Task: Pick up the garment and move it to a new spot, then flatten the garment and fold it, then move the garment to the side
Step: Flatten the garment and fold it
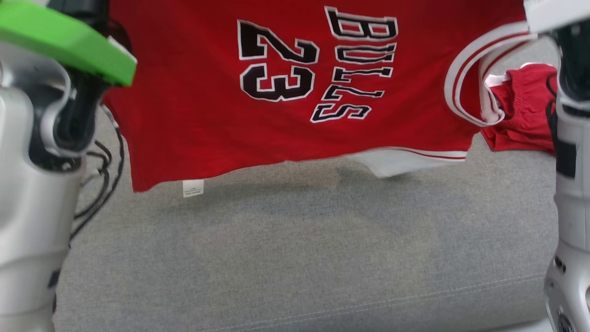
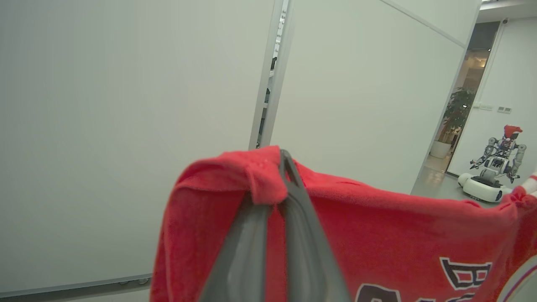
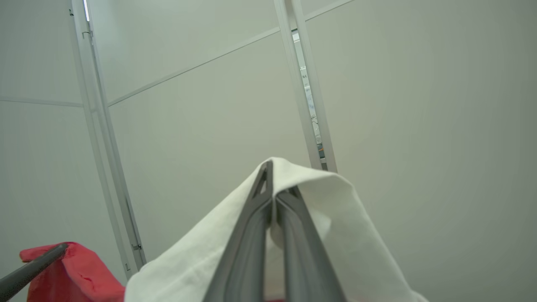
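The garment (image 1: pixel 193 115) is a red jersey with black "BULLS 23" lettering and white trim. It hangs spread out sideways in the head view, its lower edge a little above the grey cushion (image 1: pixel 295 258). My left gripper (image 2: pixel 282 167) is shut on a bunched red corner of the garment (image 2: pixel 398 226). My right gripper (image 3: pixel 275 180) is shut on a white-trimmed edge of the garment (image 3: pixel 344 209). In the right wrist view the other red corner (image 3: pixel 79 272) shows at the lower left with a dark finger (image 3: pixel 29 270) on it.
A second red cloth (image 1: pixel 525 106) lies on the cushion at the right. Black cables (image 1: pixel 103 184) hang beside my left arm (image 1: pixel 32 207). My right arm (image 1: pixel 571 193) rises at the right edge. Pale wall panels (image 2: pixel 126 126) stand ahead, and another robot (image 2: pixel 495 172) is far off.
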You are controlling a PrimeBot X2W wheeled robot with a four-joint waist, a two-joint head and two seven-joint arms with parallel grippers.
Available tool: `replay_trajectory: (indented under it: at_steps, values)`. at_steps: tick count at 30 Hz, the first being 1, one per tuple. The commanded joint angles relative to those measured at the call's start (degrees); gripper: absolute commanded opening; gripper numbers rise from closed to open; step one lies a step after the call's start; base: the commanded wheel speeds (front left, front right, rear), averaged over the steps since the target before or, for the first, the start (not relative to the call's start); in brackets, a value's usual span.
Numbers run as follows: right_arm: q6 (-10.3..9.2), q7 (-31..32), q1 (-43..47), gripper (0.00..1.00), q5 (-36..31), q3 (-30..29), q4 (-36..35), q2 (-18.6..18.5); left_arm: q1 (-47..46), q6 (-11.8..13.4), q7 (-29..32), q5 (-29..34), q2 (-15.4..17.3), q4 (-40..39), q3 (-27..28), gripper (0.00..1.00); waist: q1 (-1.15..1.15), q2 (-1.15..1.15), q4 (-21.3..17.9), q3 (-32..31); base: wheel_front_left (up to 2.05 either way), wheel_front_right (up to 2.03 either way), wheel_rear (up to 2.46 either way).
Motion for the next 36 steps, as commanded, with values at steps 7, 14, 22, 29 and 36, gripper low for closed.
replay_trajectory:
  at_steps: [7,14,22,29,36]
  values:
    - [0.00,1.0,-17.9,0.00,-4.7,0.5,17.3,2.7,-14.7,0.5,4.2,2.9,0.5,15.1,-1.3,0.00,0.00,0.00,-1.6,10.1,0.00,0.00,0.00]
    - [0.00,-11.1,-37.0,0.00,-13.2,0.3,34.0,5.2,-30.7,0.1,-4.6,7.7,-1.1,28.7,-0.7,0.00,0.00,0.00,-3.3,17.4,0.00,0.00,0.00]
    - [-0.01,-24.6,-47.4,0.00,-15.4,0.9,43.6,7.5,-40.1,-2.8,-19.6,10.8,-1.3,38.1,0.6,0.00,0.00,0.00,-5.3,21.9,0.00,0.00,0.00]
    - [-0.01,-26.0,-41.3,0.00,-7.5,12.1,43.6,7.3,-36.8,-6.3,-23.1,9.5,-0.8,46.1,1.7,0.00,0.00,0.00,-6.1,27.1,0.00,0.00,0.00]
    - [0.00,-26.4,-26.3,0.00,3.5,20.9,33.0,0.8,-27.0,-10.1,-24.3,7.3,-1.6,46.3,1.9,0.00,0.00,0.00,-4.7,24.6,0.00,0.00,0.00]
